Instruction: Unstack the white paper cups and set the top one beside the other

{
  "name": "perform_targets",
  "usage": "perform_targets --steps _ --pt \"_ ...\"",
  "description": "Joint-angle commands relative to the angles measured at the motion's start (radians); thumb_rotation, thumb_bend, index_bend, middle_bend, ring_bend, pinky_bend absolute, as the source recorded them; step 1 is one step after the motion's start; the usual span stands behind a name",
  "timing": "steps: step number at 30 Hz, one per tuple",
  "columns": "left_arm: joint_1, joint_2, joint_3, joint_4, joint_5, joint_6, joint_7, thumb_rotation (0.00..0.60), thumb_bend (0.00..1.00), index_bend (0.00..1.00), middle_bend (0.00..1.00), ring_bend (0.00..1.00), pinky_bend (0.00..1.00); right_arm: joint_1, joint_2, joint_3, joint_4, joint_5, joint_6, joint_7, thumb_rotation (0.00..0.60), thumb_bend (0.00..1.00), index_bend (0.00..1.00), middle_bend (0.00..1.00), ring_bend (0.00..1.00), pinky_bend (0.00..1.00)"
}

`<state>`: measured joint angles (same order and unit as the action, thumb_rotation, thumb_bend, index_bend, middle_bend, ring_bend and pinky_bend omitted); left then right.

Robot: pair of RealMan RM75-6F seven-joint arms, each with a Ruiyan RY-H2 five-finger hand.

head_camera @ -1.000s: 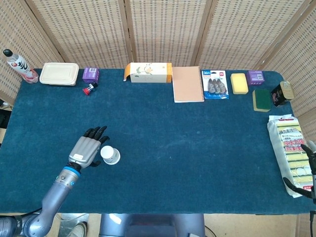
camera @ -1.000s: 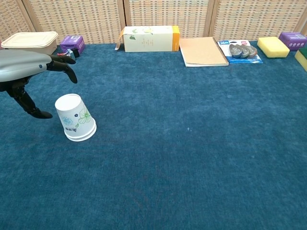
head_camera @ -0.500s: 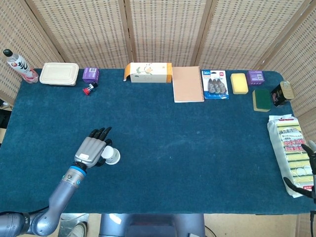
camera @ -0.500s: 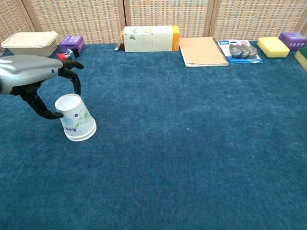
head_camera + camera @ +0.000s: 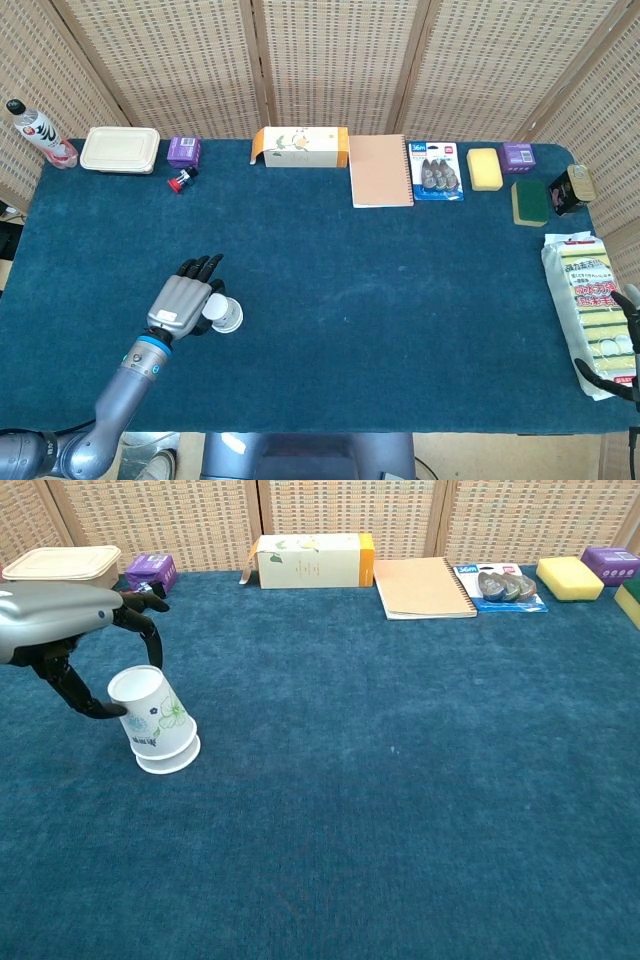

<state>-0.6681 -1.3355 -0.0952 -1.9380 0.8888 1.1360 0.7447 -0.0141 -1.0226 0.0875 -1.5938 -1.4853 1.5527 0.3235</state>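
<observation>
The 2 white paper cups [image 5: 155,723] stand upside down on the blue table [image 5: 400,780], one inside the other. The top cup [image 5: 148,710] is tipped and lifted a bit off the bottom cup [image 5: 170,755], so the 2 rims show apart. In the head view the stack [image 5: 224,314] sits at about 8 o'clock on the table. The left hand [image 5: 60,630] is at the cups' 9 o'clock. Its dark fingers [image 5: 95,708] curl around the top cup and hold it. The right hand [image 5: 625,340] peeks in at 4 o'clock by the sponge pack [image 5: 585,300]; I cannot tell if it is open.
</observation>
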Motion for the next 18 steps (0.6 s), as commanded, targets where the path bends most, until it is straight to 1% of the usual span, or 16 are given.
perform_targets --steps 1,6,10,14,18 --pt "0.009 0.032 0.001 -0.037 0.015 0.018 -0.017 0.6 0.25 0.4 0.0 0.0 0.08 0.0 -0.001 0.0 0.001 0.0 -0.001 -0.001 0.6 0.23 0.07 0.02 0.01 0.01" --pt "0.028 0.106 -0.002 -0.114 0.057 0.043 -0.059 0.6 0.25 0.4 0.0 0.0 0.08 0.001 -0.002 0.0 0.001 0.0 -0.002 -0.005 0.6 0.23 0.07 0.02 0.01 0.01" --pt "0.056 0.204 -0.01 -0.19 0.107 0.058 -0.135 0.6 0.25 0.4 0.0 0.0 0.08 0.002 -0.003 -0.001 -0.003 0.0 -0.004 -0.013 0.6 0.23 0.07 0.02 0.01 0.01" --pt "0.083 0.278 -0.009 -0.218 0.164 0.055 -0.222 0.6 0.25 0.4 0.0 0.0 0.08 0.003 -0.007 -0.003 -0.005 -0.002 -0.006 -0.024 0.6 0.23 0.07 0.02 0.01 0.01" --pt "0.114 0.339 -0.004 -0.21 0.214 0.05 -0.317 0.6 0.25 0.4 0.0 0.0 0.08 0.005 -0.01 -0.008 -0.01 -0.009 -0.009 -0.04 0.6 0.23 0.07 0.02 0.01 0.01"
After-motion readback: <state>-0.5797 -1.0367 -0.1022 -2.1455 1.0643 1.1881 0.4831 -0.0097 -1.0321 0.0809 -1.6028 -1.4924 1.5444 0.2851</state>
